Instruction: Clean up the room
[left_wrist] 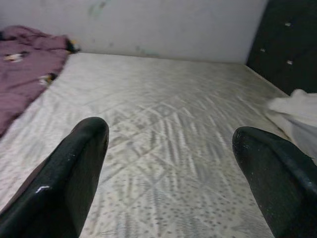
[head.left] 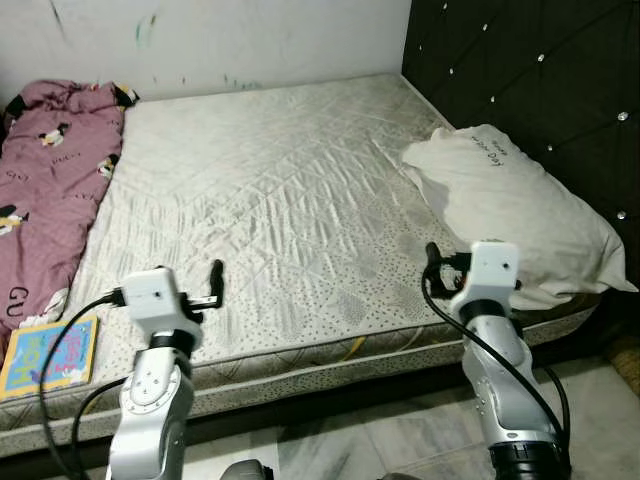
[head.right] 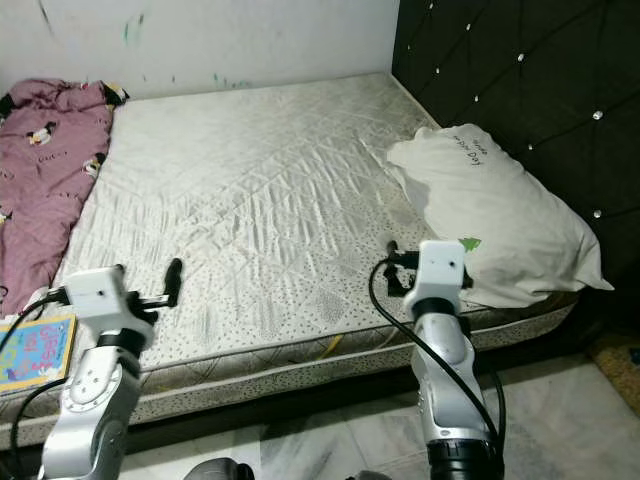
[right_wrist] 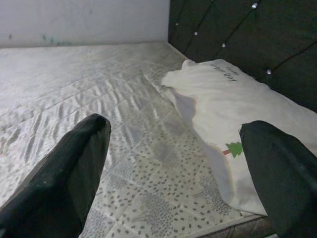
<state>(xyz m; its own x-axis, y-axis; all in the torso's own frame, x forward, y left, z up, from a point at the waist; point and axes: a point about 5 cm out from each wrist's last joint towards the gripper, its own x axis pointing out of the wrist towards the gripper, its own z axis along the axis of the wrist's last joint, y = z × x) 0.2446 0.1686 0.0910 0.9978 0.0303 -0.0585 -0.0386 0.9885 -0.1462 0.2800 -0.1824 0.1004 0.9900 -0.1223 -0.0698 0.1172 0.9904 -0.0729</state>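
A bare white quilted mattress (head.left: 270, 190) lies before me. A white pillow (head.left: 510, 210) rests at its right side against the headboard. A crumpled purple blanket (head.left: 50, 190) with cartoon prints covers the left edge. A colourful children's book (head.left: 48, 355) lies flat at the front left corner. My left gripper (head.left: 212, 285) hovers over the mattress's front left part, open and holding nothing, as the left wrist view (left_wrist: 168, 163) confirms. My right gripper (head.left: 435, 270) is held over the front right edge, just left of the pillow, open too (right_wrist: 173, 168).
A black tufted headboard (head.left: 540, 70) stands along the right. A marked white wall (head.left: 220, 40) backs the bed. Pale tiled floor (head.left: 350, 440) runs along the bed's front edge beneath my arms.
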